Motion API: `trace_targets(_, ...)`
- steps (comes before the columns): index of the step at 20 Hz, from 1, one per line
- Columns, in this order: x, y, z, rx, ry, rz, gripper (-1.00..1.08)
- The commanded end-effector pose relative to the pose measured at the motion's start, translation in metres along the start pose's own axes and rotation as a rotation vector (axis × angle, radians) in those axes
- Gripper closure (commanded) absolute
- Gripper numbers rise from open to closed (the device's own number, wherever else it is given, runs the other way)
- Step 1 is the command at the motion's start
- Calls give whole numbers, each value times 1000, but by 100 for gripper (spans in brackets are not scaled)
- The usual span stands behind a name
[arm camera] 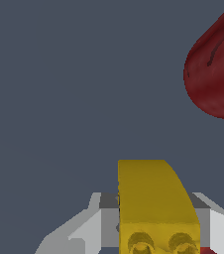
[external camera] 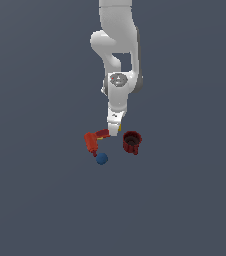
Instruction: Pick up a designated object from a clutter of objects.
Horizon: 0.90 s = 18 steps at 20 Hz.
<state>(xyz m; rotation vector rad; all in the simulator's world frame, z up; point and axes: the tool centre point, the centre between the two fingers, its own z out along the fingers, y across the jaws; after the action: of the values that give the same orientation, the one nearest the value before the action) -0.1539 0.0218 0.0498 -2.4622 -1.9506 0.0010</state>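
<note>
- The yellow piece [arm camera: 156, 208] is seen in the wrist view set between the two fingers [arm camera: 91, 225] of the gripper [external camera: 115, 131]; it appears to be pinched, though contact at the pads is not clearly shown.
- In the exterior view, the gripper is lowered into the clutter, between the red L-shaped tool [external camera: 92, 142] and the dark red mug [external camera: 131, 142]; only a sliver of yellow is seen there.
- The blue ball [external camera: 102, 159] lies right by the tip of the red tool, nearer the camera.
- A slip may be feared on lifting, since the piece is small and smooth-sided.
- The mug or tool could be knocked if the arm is swung sideways before it is raised.
</note>
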Motion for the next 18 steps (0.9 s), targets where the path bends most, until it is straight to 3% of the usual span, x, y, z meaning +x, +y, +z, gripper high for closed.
trace_targets(1, -1, 1, -12, -1, 0, 0, 108)
trace_targets(18, -13, 10, -135, 0, 2, 0, 108)
